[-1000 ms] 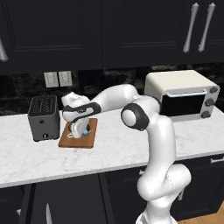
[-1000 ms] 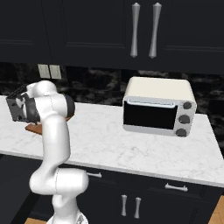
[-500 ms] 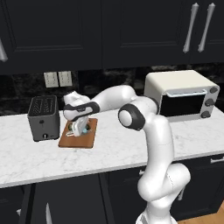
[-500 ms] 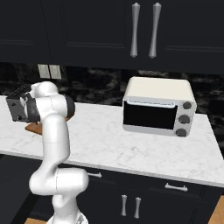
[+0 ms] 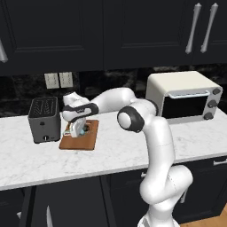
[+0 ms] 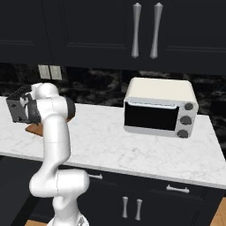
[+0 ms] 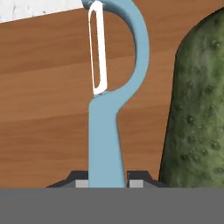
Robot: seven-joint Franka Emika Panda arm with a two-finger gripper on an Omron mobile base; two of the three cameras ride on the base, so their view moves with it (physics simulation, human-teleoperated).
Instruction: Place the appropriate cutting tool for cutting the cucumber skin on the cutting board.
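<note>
Right at the fingertips, the gripper (image 7: 108,180) is still pinched on the blue peeler (image 7: 109,100), which over the last second dropped low over the cutting board (image 7: 48,122) just beside the cucumber (image 7: 197,109), so basically only letting go remains.

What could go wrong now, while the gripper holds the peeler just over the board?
1. The peeler hangs close beside the cucumber; lowering it could nudge the cucumber and make it roll on the board.
2. The gripper pinches only the thin handle, so the peeler may twist or slip on release.
3. The toaster stands right beside the board; the hand could brush it when pulling back.
</note>
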